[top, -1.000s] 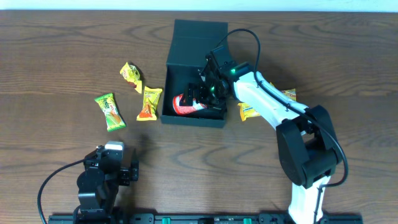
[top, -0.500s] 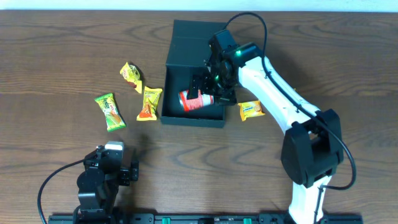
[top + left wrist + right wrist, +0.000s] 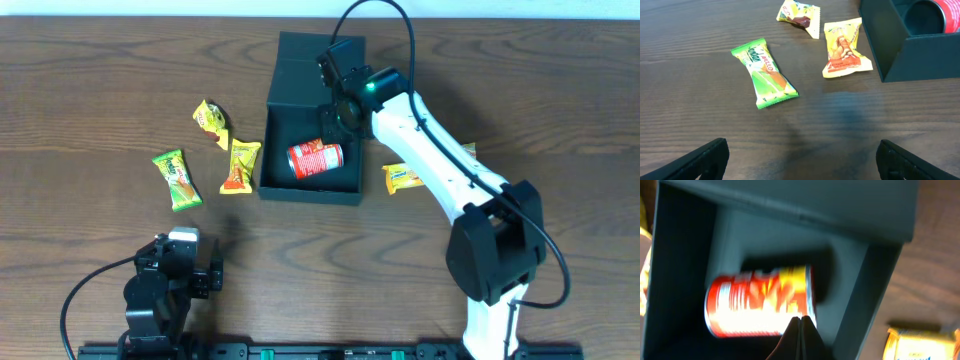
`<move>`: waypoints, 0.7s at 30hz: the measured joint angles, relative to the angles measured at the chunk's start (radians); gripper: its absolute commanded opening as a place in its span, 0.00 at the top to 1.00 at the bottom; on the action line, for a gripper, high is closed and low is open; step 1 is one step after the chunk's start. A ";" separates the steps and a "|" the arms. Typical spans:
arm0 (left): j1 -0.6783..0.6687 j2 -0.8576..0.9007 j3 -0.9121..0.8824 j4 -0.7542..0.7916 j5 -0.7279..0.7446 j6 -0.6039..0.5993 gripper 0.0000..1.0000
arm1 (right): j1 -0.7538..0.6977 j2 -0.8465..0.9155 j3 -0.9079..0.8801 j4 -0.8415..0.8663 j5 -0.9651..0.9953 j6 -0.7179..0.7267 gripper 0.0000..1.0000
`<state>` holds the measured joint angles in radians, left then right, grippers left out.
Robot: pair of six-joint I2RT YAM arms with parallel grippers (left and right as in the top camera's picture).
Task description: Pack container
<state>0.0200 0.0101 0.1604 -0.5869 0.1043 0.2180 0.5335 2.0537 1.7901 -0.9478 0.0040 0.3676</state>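
Observation:
The container [image 3: 308,190] is a dark box with its flap lid [image 3: 318,62] laid open at the back. A red chip can [image 3: 316,158] lies on its side inside it, also seen as the can [image 3: 760,307] in the right wrist view. My right gripper [image 3: 335,120] hangs over the box's back right part, shut and empty, its tips [image 3: 801,321] closed together above the can. My left gripper [image 3: 802,152] is open over bare wood near the front left, its fingers [image 3: 710,155] spread wide. A corner of the container [image 3: 920,55] shows at top right there.
Three snack packets lie left of the box: a green one [image 3: 177,180], an orange-yellow one [image 3: 239,165] against the box's left wall, and a yellow one [image 3: 211,120]. A yellow packet [image 3: 402,178] lies right of the box, another [image 3: 464,152] partly under the right arm.
My right gripper let go of the red can, rose toward the box's back and closed empty. The can now lies alone in the box. The left arm stayed still.

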 measured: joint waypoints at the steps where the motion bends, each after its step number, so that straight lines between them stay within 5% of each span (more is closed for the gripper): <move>1: 0.000 0.000 0.000 0.000 0.000 0.000 0.05 | 0.000 0.004 0.000 0.011 0.011 -0.005 0.99; 21: 0.000 0.000 0.000 0.000 0.000 0.000 0.05 | 0.001 0.156 -0.002 -0.029 0.101 -0.012 0.99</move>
<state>0.0200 0.0101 0.1604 -0.5869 0.1043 0.2180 0.5343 2.2101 1.7882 -0.9764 0.1047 0.3553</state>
